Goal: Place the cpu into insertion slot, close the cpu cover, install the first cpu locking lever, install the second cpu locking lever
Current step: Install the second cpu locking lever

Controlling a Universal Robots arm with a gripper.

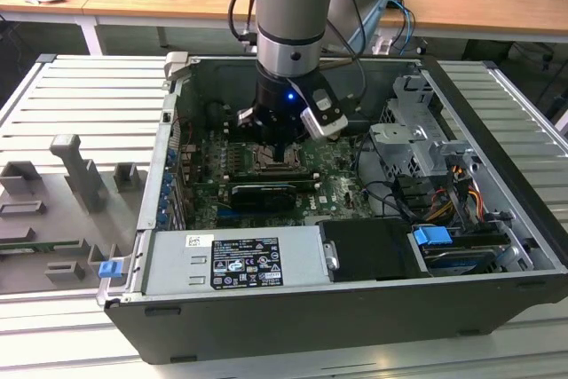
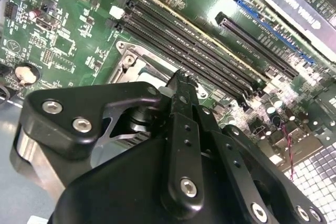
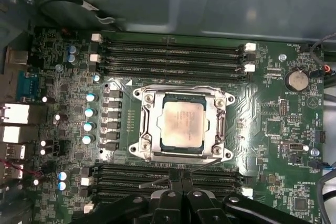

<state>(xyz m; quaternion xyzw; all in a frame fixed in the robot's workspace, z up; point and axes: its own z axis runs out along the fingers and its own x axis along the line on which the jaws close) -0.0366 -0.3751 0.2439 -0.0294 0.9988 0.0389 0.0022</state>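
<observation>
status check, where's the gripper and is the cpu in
Gripper low over the motherboard, beside the socket, holding nothing seen. Cpu seated in the slot, cpu cover down around it. Nothing in the way.

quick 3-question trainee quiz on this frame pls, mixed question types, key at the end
1. True or false: in the first wrist view, the cpu lies in the socket with the cpu cover down around it.
2. In the exterior view, where is the hand? A) above the socket B) over the drive cage C) outside the case
3. What colour is the motherboard?

Key: 1 true; 2 A; 3 green
</observation>
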